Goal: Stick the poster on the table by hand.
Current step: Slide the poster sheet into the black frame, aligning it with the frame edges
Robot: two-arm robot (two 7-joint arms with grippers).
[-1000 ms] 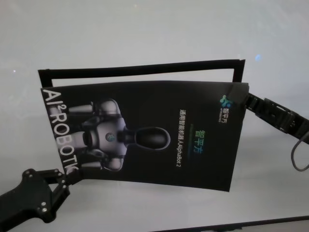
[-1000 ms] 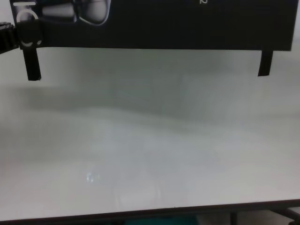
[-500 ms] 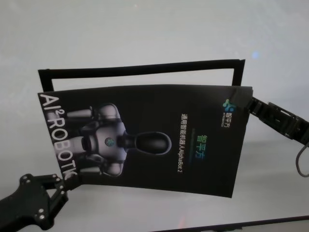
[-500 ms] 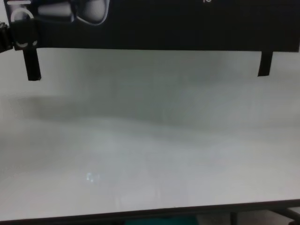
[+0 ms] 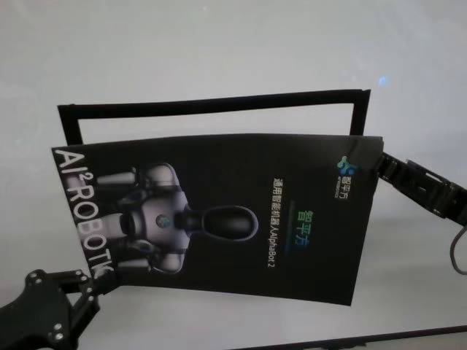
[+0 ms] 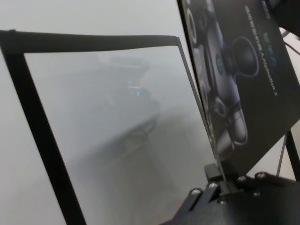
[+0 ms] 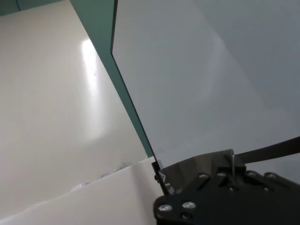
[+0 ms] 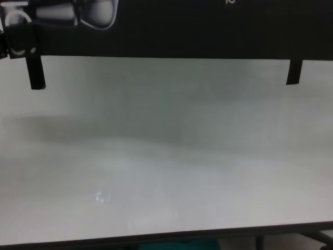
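Left gripper [image 5: 93, 283] fingers clenched on poster [image 5: 241, 219] corner – right gripper [image 5: 376, 166] likewise, above table [image 5: 219, 51]

Chest view: the poster [image 8: 182, 28] is cut off at the 12 o'clock edge, only its lower band showing, and it hides the upper parts of both tape strips [image 8: 35, 73]. Head view: the left gripper [image 5: 98, 277] is cropped at 7 o'clock; the right gripper [image 5: 376, 166] has a fingertip in front of the poster's 3 o'clock corner. Left wrist view: the table [image 6: 117, 131] is blurred.
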